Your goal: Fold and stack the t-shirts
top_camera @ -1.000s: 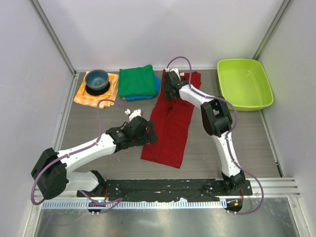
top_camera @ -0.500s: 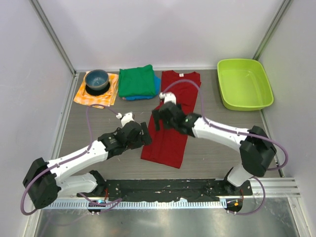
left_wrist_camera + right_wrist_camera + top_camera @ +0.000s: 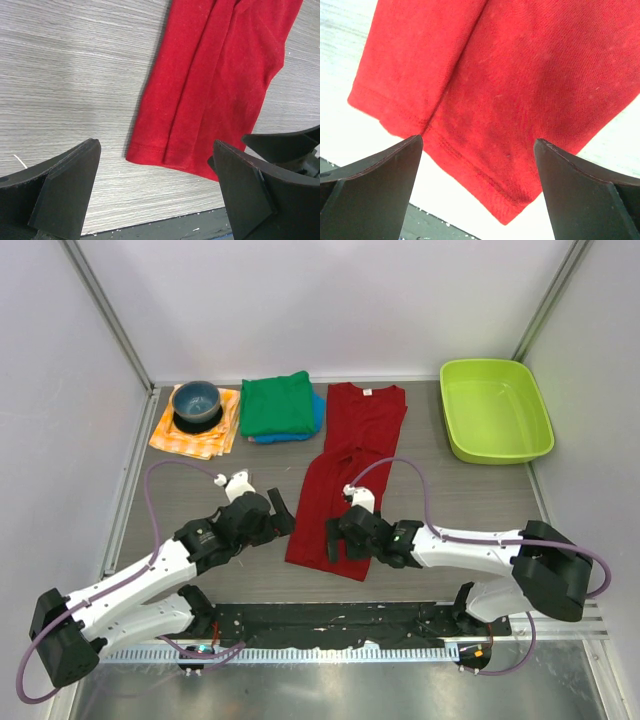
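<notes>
Grey wood-grain table [image 3: 200, 490] fills my screen, walled in white. The dark red t-shirt [image 3: 352, 465] is the biggest thing on it, lying near the centre as a long strip already folded lengthwise, with its collar toward 12 o'clock and its hem toward 6. At 11 o'clock the green t-shirt [image 3: 275, 405] sits folded on top of the blue t-shirt [image 3: 319, 416] (only a sliver of blue shows).

I judge we are between folds on the red one. The crosswise fold comes next, so each arm has to pinch a hem corner and carry it up toward the collar.

My right gripper [image 3: 335, 540] hangs over the hem with its jaws spread fully wide, gripping nothing. My left gripper [image 3: 281, 512] is just beside the shirt at its 9 o'clock, equally wide and empty, with the hem's left corner between its fingers [image 3: 65, 185] in the wrist view.
</notes>
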`<control>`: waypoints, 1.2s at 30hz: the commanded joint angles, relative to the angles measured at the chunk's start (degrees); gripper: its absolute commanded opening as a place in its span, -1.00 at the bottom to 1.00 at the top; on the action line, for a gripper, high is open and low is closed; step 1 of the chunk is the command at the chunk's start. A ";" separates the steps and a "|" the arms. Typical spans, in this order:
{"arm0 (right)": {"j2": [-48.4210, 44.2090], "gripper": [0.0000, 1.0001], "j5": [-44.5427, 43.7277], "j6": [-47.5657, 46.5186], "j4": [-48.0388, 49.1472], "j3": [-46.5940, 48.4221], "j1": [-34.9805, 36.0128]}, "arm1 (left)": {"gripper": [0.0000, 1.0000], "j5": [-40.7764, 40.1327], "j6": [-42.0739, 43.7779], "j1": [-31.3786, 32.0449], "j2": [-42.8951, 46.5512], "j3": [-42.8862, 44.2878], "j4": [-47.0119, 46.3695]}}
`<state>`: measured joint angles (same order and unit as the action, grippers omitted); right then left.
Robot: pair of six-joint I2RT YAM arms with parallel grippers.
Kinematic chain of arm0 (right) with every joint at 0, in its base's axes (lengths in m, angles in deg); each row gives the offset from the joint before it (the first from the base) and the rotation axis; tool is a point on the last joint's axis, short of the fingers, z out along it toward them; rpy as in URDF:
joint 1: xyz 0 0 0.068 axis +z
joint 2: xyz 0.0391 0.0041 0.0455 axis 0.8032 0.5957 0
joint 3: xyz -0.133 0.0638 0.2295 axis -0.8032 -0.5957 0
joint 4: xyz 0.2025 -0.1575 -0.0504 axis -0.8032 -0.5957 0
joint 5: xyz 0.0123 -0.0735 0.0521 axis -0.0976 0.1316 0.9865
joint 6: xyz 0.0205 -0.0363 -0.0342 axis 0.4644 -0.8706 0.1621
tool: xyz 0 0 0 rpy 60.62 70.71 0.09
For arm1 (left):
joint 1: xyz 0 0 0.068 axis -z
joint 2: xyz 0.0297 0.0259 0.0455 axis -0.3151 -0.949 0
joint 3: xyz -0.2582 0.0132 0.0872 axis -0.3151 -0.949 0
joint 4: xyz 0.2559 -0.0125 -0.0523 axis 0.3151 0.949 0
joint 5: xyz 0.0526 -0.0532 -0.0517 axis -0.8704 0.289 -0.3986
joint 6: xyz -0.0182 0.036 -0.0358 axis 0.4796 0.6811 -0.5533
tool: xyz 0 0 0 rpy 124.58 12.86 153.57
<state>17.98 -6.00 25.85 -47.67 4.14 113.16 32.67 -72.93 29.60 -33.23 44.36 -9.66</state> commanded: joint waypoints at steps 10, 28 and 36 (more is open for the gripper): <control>-3.31 0.99 -1.17 5.68 1.80 -4.35 3.99 | 0.99 -0.43 -0.81 -0.15 -2.24 0.76 -0.35; -17.54 0.99 -11.91 12.10 -17.02 -4.71 11.91 | 0.99 0.01 -0.90 -0.24 -3.65 0.94 -1.58; -10.44 0.99 -13.66 5.69 -10.09 2.33 11.91 | 1.00 -0.51 -0.99 -0.24 -3.56 0.76 -1.49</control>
<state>4.51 -16.12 35.27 -64.39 4.58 124.70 32.97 -73.22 29.60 -37.07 44.36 -9.66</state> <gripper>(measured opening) 0.996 0.996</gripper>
